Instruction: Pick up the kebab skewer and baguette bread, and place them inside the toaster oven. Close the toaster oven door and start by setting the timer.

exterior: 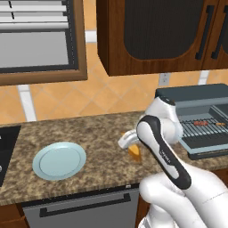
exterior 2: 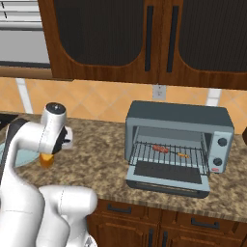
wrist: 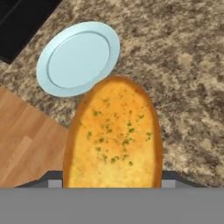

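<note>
Gripping the stubby golden-orange baguette bread (wrist: 113,133), the claw (wrist: 113,179) is clamped across its width above the speckled granite tabletop (exterior: 98,129); loaf's long axis is running across the fingers. The slate-grey toaster oven (exterior 2: 178,116) is standing open at the tabletop's right end, well apart.

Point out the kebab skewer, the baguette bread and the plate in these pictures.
kebab skewer (exterior 2: 161,149): right base view, the red chunks on the oven rack.
baguette bread (wrist: 114,135): hand view, the middle of its crust.
plate (exterior: 59,160): left base view, its flat centre.
</note>
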Tool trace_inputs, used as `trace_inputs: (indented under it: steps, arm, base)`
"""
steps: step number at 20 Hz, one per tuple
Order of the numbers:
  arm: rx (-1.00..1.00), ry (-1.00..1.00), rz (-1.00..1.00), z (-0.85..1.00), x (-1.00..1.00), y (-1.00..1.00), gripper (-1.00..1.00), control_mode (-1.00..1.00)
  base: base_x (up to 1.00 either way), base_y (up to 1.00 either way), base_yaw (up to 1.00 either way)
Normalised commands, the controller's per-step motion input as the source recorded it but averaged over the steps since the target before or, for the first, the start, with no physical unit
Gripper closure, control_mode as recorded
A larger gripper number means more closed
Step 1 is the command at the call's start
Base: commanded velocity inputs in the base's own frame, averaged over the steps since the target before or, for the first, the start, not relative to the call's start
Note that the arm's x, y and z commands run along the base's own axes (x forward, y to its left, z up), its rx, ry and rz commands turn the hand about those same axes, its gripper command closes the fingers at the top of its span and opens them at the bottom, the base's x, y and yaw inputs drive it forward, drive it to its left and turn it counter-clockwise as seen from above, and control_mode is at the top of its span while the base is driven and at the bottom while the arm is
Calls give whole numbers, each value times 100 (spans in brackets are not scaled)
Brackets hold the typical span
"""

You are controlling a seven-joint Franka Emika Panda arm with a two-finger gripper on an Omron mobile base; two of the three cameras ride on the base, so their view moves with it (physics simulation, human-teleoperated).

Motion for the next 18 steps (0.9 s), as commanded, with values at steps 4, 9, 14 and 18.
trace_inputs:
  steps: [4,9,14,18]
  arm:
    - [-14,-1,13,13,-25,-100,100,-100]
    - [-17,0,11,31,-7,-100,100,-100]
    - [-18,0,9,50,0,-100,100,-100]
    - [-19,0,4,32,-1,-100,100,-100]
  base:
    - [0,0,0]
    - [0,0,0]
    - [0,0,0]
    - [0,0,0]
